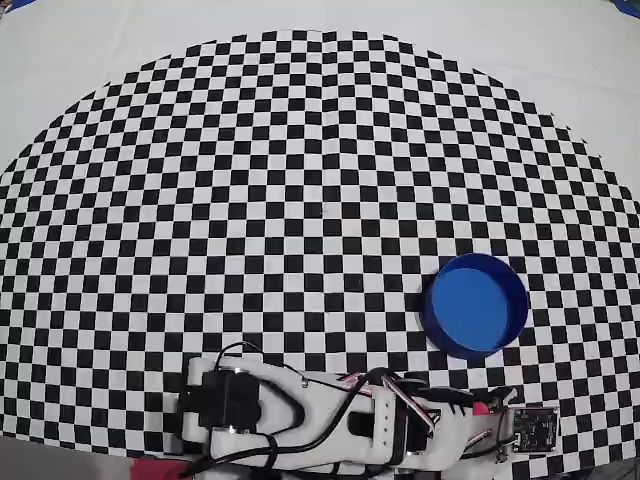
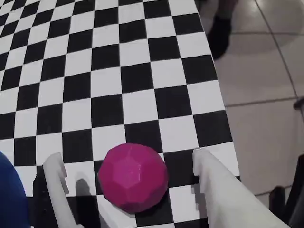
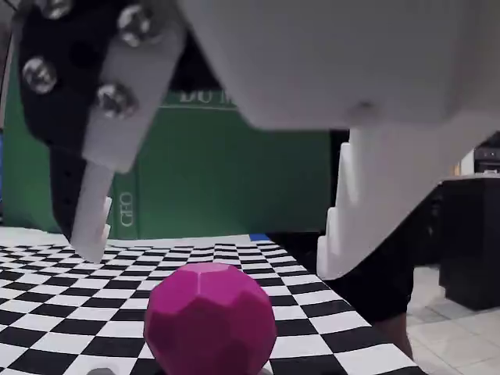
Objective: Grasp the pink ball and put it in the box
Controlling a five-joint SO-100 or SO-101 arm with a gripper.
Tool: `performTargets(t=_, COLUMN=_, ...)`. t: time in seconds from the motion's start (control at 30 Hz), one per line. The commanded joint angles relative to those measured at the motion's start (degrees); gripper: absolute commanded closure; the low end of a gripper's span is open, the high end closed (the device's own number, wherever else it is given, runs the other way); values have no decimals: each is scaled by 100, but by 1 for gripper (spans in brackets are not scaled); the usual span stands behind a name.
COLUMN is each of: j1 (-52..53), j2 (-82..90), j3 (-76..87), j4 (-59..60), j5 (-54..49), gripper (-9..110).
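The pink faceted ball [image 2: 133,176] rests on the checkered mat, close to the mat's edge. In the wrist view my gripper [image 2: 126,156] is open, with one white finger on each side of the ball and gaps to both. The fixed view shows the ball [image 3: 209,322] low in the middle, with the open gripper [image 3: 211,258] straddling it from above. In the overhead view only a sliver of the ball [image 1: 481,408] shows under the gripper [image 1: 490,406]. The blue round box [image 1: 475,305] stands empty just beyond the gripper; its wall shows at the wrist view's left edge [image 2: 8,194].
The checkered mat [image 1: 300,180] covers most of the table. The arm's base [image 1: 225,400] sits at the overhead view's bottom edge. In the wrist view the table ends just right of the ball, with tiled floor [image 2: 256,95] below.
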Motion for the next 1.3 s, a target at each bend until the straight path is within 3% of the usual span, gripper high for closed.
performTargets(t=0.0, j1=44, j2=-53, j3=35, j4=-79, j5=-18, gripper=70)
performTargets(t=1.27, j1=-114, j2=-598, j3=26, j4=-554, j5=-26, gripper=70)
